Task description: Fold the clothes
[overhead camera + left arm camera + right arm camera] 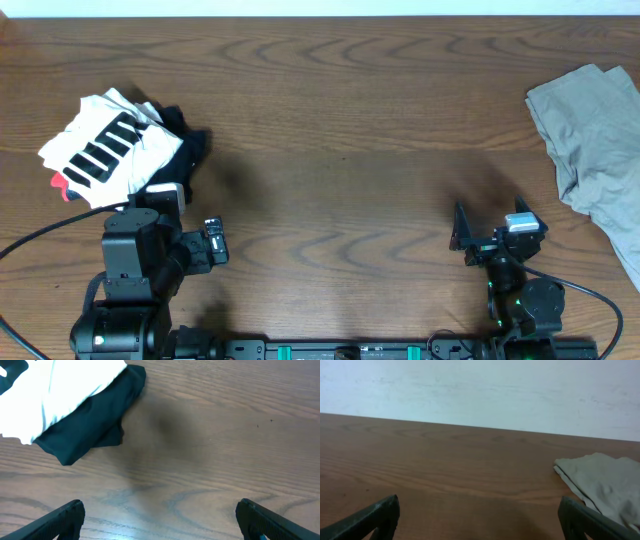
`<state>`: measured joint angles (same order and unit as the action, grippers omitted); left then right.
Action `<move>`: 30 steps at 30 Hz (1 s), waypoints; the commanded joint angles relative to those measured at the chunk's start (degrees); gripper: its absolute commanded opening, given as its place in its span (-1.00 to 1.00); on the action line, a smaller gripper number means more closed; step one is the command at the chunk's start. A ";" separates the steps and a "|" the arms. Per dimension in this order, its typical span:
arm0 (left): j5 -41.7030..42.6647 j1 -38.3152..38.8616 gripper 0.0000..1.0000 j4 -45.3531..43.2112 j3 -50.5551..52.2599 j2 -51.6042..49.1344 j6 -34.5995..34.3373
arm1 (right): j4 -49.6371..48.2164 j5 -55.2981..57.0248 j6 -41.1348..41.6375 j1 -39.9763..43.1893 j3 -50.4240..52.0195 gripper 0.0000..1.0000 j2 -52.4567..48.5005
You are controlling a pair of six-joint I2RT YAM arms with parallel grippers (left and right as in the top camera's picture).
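The white T-shirt (110,150) with black block lettering lies bunched and partly folded at the far left of the table. It rests on a dark garment (190,145). In the left wrist view the shirt (65,385) fills the top left corner over the dark garment (95,425). My left gripper (205,245) (160,510) is open and empty, above bare wood just right of and nearer than the pile. My right gripper (488,215) (480,505) is open and empty at the front right, facing the back wall.
A crumpled grey-khaki garment (595,140) lies at the right edge, also in the right wrist view (605,482). A small red bit of cloth (58,182) shows at the pile's left edge. Bare wooden tabletop (340,130) spans the middle.
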<state>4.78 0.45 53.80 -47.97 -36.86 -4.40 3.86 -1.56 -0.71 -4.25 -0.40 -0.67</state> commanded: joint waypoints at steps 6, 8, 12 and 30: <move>0.57 0.00 0.96 0.20 0.13 0.09 0.74 | 0.22 -0.37 0.26 -0.48 0.09 0.99 0.39; 0.59 0.00 0.96 0.17 0.13 0.09 0.74 | 0.22 -0.37 0.26 -0.48 0.09 0.99 0.39; 0.57 0.00 0.96 0.17 0.13 0.09 0.74 | 0.22 -0.37 0.26 -0.48 0.09 0.99 0.39; -3.65 0.02 0.96 -0.11 3.58 6.71 2.73 | 0.22 -0.37 0.26 -0.48 0.09 0.98 0.39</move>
<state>3.95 0.45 53.67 -46.46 -32.95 -3.55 3.86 -1.56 -0.71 -4.25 -0.40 -0.67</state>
